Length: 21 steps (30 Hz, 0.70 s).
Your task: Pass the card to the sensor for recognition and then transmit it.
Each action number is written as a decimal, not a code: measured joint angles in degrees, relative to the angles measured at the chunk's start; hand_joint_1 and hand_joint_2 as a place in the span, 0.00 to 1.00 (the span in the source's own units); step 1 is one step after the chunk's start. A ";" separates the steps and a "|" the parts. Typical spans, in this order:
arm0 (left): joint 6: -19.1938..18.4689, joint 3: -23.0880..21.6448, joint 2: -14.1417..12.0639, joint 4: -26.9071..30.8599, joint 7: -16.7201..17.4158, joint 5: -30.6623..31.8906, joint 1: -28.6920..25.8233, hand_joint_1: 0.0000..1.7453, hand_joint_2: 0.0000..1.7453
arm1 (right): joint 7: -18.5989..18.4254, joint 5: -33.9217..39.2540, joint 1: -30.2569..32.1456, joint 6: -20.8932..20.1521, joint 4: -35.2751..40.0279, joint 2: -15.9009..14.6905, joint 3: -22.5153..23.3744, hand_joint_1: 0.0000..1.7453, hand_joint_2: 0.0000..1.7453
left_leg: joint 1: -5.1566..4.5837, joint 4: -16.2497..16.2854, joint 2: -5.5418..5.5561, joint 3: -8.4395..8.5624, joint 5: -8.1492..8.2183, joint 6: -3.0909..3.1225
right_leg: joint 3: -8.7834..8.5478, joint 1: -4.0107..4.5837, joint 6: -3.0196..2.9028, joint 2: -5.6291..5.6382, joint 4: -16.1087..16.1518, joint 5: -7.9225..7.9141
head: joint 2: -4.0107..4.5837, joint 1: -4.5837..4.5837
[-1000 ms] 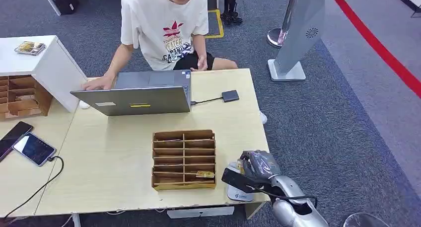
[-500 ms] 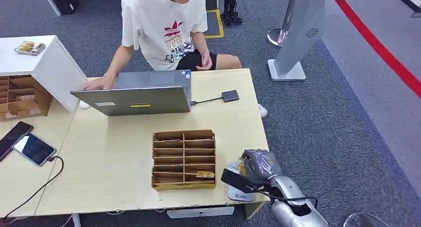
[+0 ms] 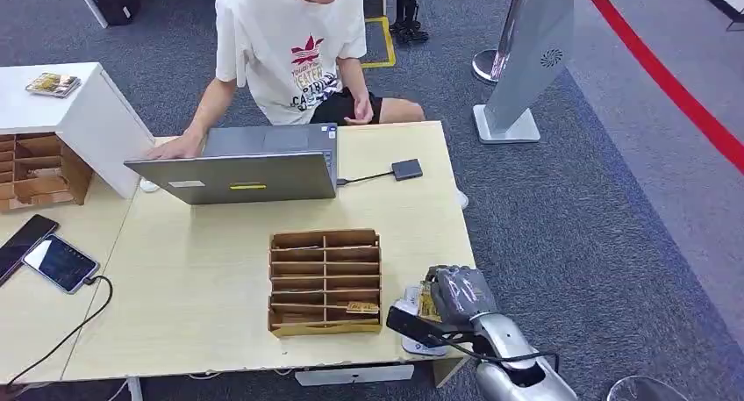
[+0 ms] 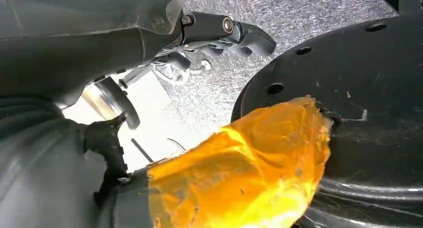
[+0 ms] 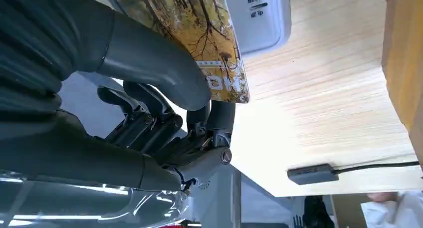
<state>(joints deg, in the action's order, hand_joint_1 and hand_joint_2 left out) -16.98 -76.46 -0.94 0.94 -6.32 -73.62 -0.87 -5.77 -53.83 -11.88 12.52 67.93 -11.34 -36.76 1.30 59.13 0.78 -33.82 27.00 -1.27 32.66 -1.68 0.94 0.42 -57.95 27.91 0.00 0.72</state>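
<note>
Looking down from the head view, one light wooden table (image 3: 211,278) fills the middle of the frame, and one wooden compartment tray (image 3: 325,282) sits on it at lower centre. One right hand (image 3: 458,293) comes in at lower right, just beside the tray's right side. It holds one card (image 3: 428,303) over one white sensor (image 3: 412,326), which lies at the table's near right corner. One open laptop (image 3: 237,166) stands at the table's far side, with one small dark adapter (image 3: 407,169) on a cable to its right. One person (image 3: 291,46) in a white shirt sits behind the laptop at upper centre. Two phones (image 3: 44,254) lie at the left edge of the frame.

From the right wrist view, the card's face (image 5: 199,33) is plain: a print of yellow-leaved trees. The thick thumb (image 5: 149,63) presses on that face, and darker fingers (image 5: 149,113) curl in behind it, so the card is pinched. The card's far end overlaps the sensor (image 5: 259,18) at the upper centre. The adapter (image 5: 313,173) lies at lower right on the tabletop.

From the left wrist view, the left hand (image 4: 149,53) takes up the upper left, its dark fingers (image 4: 239,36) drawn together over grey carpet. Whether it holds anything I cannot tell.
</note>
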 joint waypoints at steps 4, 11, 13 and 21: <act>0.00 0.46 0.00 0.00 0.00 0.11 -0.01 0.00 0.00 | -0.39 -0.57 -0.01 0.22 -0.15 0.00 -0.22 1.00 1.00 | 0.00 0.00 0.00 0.00 0.00 0.00 | 0.00 0.00 0.00 0.00 0.00 0.00 | 0.00 0.00; 0.02 0.77 0.02 0.00 0.00 0.42 -0.02 0.00 0.00 | -0.74 -1.83 0.01 0.44 -0.20 0.02 -0.61 1.00 1.00 | 0.00 0.00 0.00 0.02 0.00 0.00 | -0.02 0.00 0.00 0.00 0.00 0.00 | 0.00 -0.02; 0.02 0.90 0.04 0.00 0.00 0.44 -0.02 0.00 0.00 | -0.81 -2.29 0.02 0.74 -0.26 0.04 -0.87 1.00 1.00 | 0.00 0.00 0.00 0.02 0.00 0.00 | -0.02 0.00 0.00 0.00 0.00 0.00 | 0.00 0.00; 0.09 1.01 0.07 0.00 0.00 0.59 -0.03 0.00 0.00 | -0.92 -2.78 0.05 1.22 -0.46 0.22 -1.44 1.00 1.00 | 0.00 0.00 0.00 0.03 0.00 0.00 | -0.02 0.00 0.00 0.01 0.00 0.00 | 0.00 0.00</act>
<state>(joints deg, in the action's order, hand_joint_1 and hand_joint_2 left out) -16.90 -75.45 -0.87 0.94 -6.32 -73.02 -0.90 -6.69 -56.61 -11.83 13.75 67.47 -11.13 -38.21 1.30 59.13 0.77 -33.79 27.00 -1.27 32.64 -1.68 0.94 0.42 -57.95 27.91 0.00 0.72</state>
